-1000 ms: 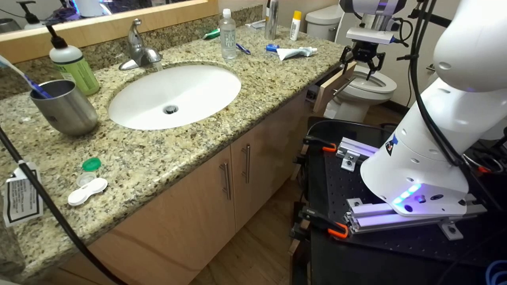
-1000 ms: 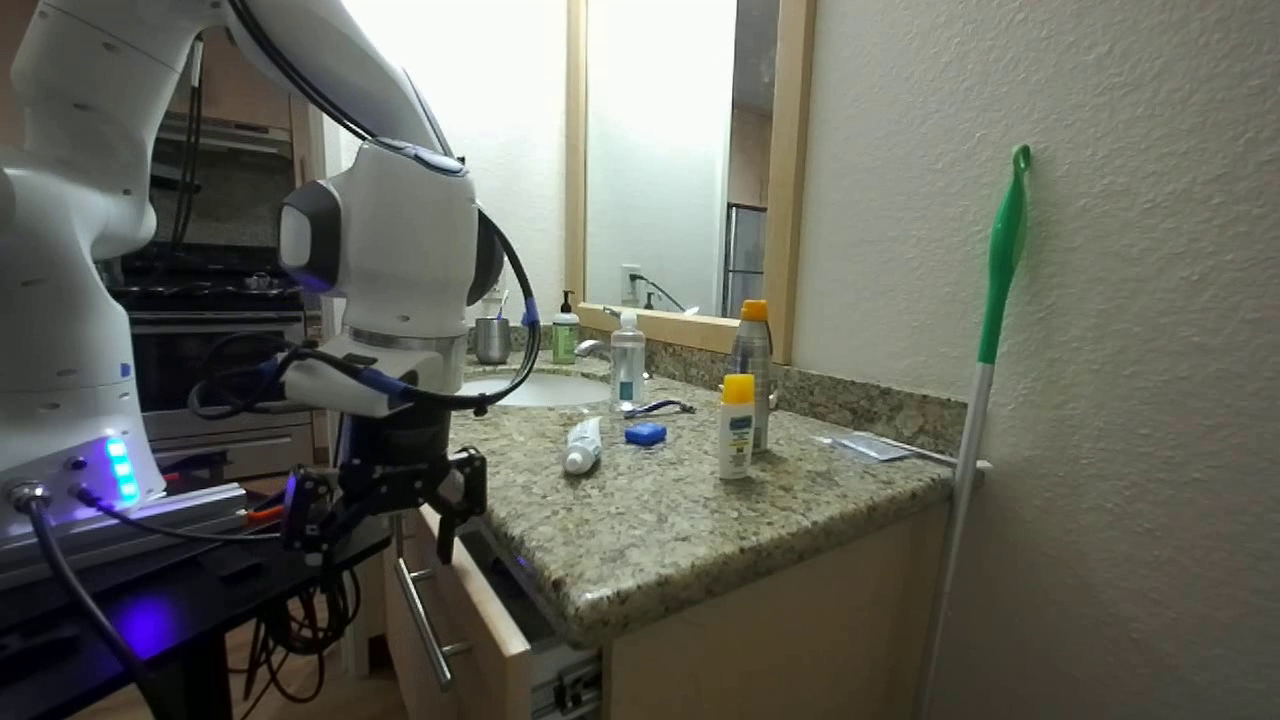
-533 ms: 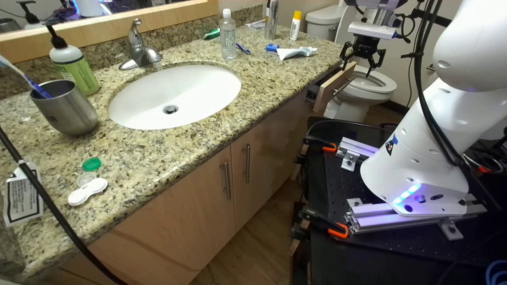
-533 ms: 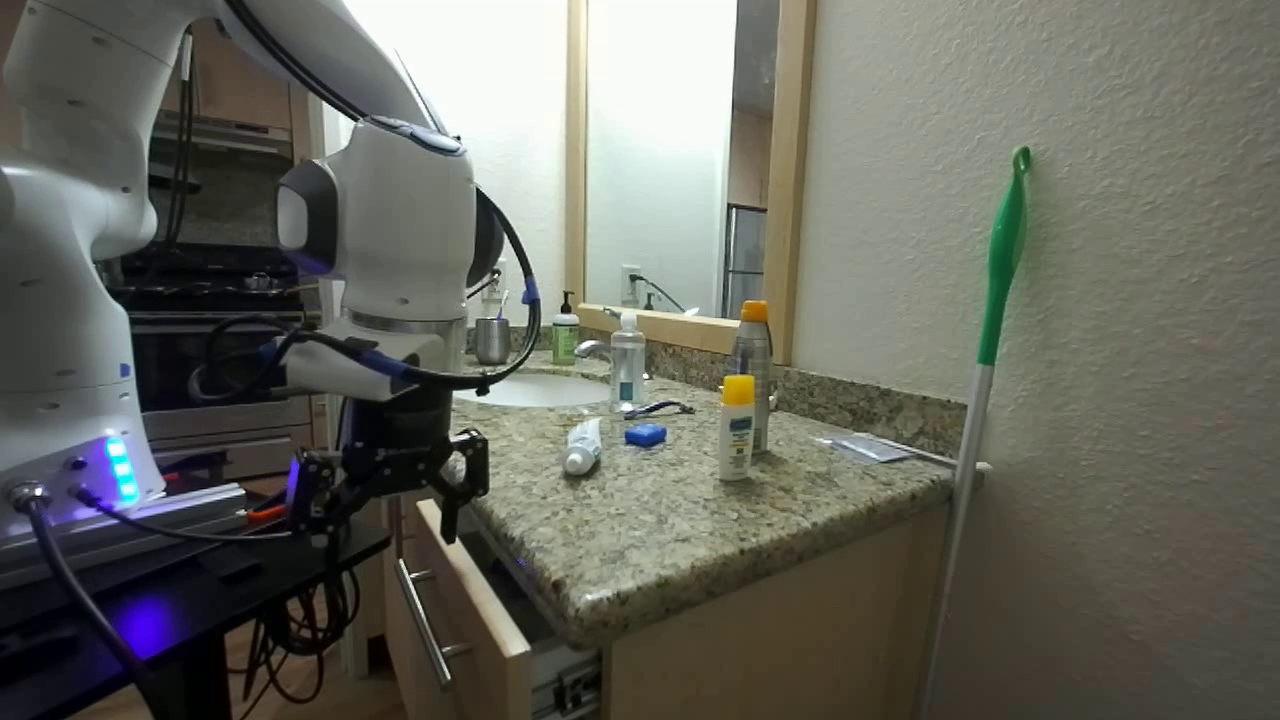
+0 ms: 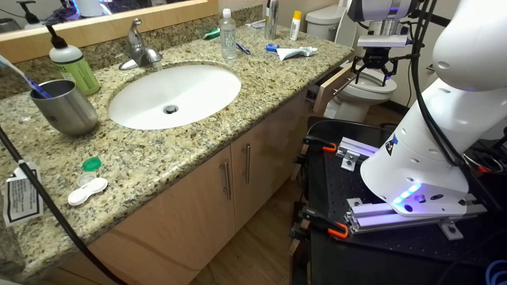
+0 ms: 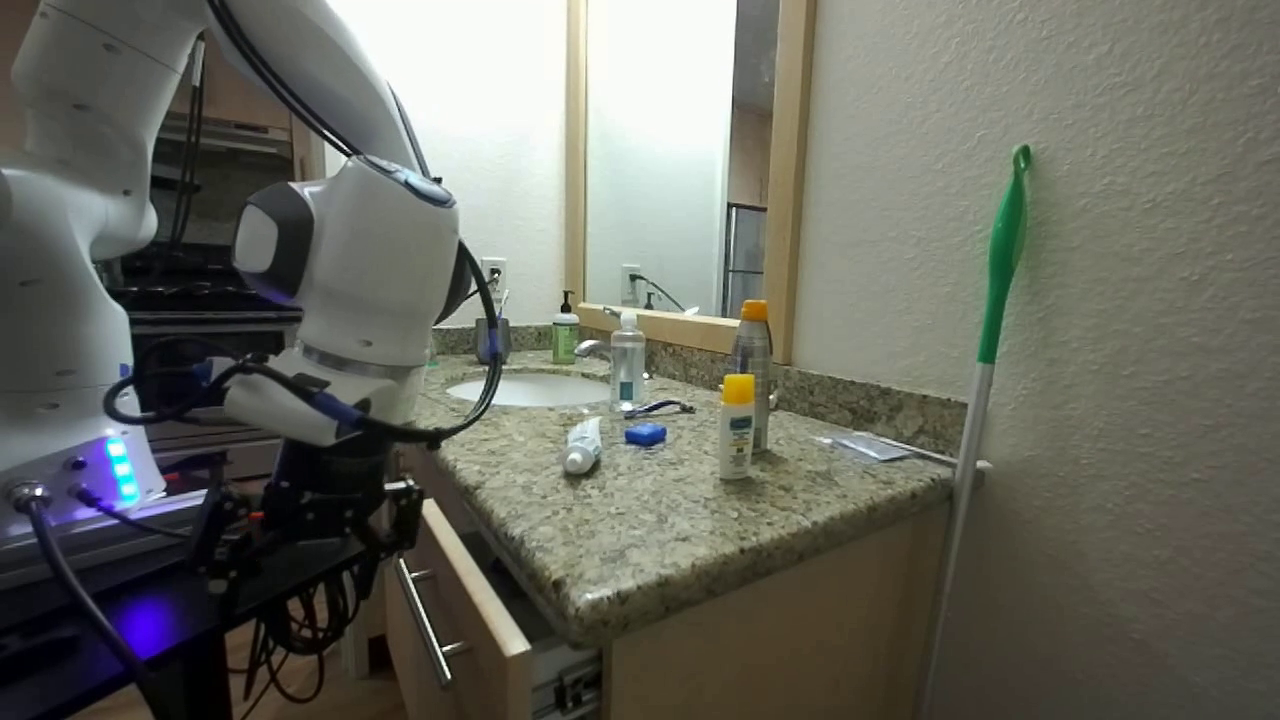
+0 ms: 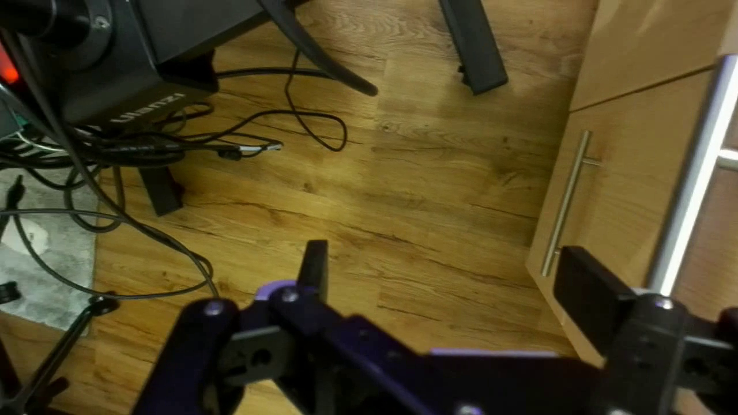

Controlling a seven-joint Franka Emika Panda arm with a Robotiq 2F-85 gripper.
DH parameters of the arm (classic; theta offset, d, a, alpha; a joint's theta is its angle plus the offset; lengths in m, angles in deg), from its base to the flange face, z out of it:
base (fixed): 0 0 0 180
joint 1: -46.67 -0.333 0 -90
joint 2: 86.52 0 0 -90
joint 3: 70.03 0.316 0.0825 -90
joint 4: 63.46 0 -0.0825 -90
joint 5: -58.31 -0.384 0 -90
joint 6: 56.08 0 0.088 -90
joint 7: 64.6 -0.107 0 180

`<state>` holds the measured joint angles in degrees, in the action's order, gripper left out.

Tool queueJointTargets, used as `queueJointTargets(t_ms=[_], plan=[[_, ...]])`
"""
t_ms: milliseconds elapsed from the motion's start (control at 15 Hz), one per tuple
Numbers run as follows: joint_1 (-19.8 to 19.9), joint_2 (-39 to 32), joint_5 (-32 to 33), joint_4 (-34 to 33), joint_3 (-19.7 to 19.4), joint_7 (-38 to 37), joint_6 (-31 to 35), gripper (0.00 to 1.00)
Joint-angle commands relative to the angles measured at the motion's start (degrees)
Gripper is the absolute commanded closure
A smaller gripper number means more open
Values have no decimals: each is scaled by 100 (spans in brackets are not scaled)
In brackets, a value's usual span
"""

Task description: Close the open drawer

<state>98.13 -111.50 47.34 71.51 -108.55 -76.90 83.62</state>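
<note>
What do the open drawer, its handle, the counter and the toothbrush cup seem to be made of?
Drawer: smooth wood or veneer, judging by its even tan; I can't tell which.
Handle: likely metal, shiny, from its silvery glint.
Counter: probably polished granite, given its speckles and sheen.
Cup: likely brushed steel, from its soft grey gleam.

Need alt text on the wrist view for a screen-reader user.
Open, empty gripper above a wood floor, with the drawer front and its shiny bar handle partly in frame at the right edge. Left of that bar is a tan cabinet door; black cables tangle at image left.
</note>
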Motion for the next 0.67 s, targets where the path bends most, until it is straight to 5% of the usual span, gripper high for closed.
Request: queueJointTargets(t_ms=[0,600], plan=[[46,-101,107,9,24,-95,9,0],[247,-1162,-864,-1165,852,-997,-243,0]])
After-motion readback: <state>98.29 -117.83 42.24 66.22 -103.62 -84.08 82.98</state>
